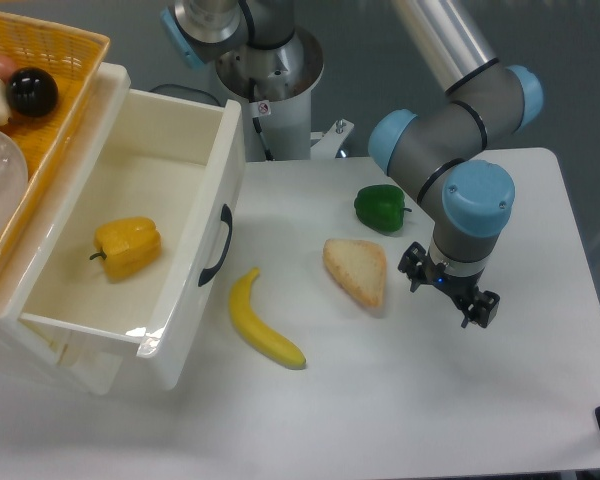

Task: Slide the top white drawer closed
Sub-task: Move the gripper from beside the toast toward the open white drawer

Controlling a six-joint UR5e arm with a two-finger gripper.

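The top white drawer (195, 300) stands pulled far out of its cabinet at the left, its front panel facing right with a curved black handle (218, 246). A yellow pepper (127, 247) lies inside it. My gripper (448, 292) hangs over the table at the right, well away from the drawer front and just right of a bread slice (357, 269). Seen from above, its dark fingers look spread with nothing between them.
A yellow banana (263, 324) lies on the table just in front of the drawer's front panel. A green pepper (381, 207) sits behind the bread. A wicker basket (65, 95) with round items rests on top of the cabinet at the upper left.
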